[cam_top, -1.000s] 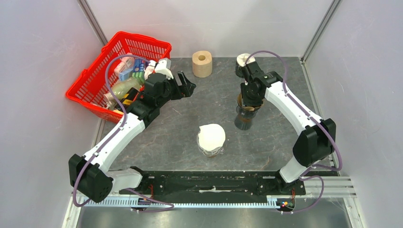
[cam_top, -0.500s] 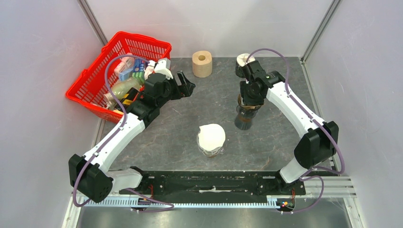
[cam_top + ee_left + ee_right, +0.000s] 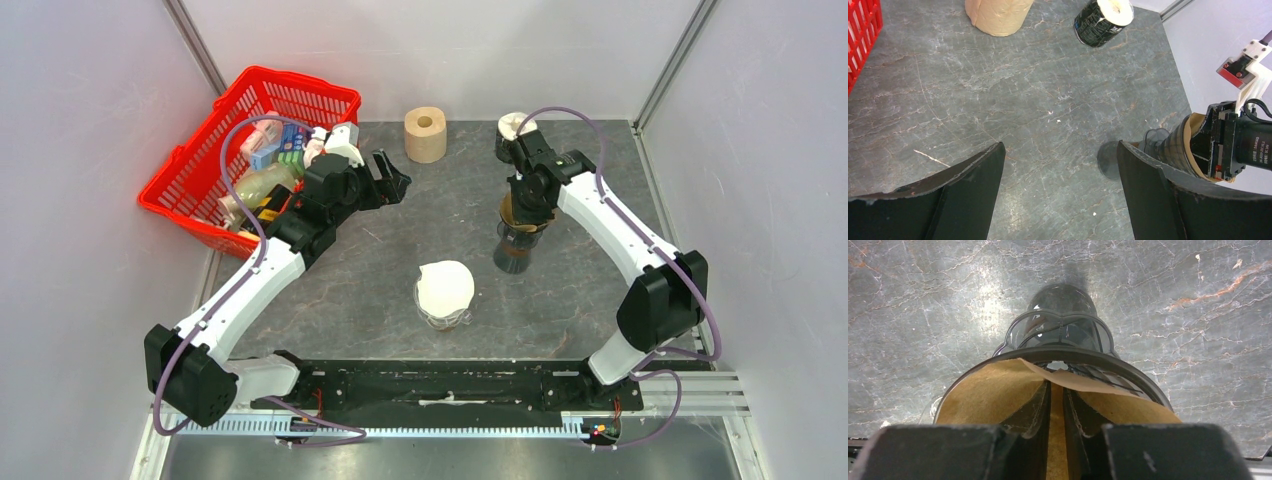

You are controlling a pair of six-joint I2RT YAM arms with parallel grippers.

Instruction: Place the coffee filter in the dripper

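Right wrist view: the brown coffee filter (image 3: 993, 390) sits inside the dripper (image 3: 1128, 372), with one edge folded across the cone. The right gripper (image 3: 1057, 385) reaches into it with jaws almost shut, probably to press it flat, though I cannot tell whether they nip paper. The left gripper (image 3: 1059, 150) hangs wide open and empty, well apart.
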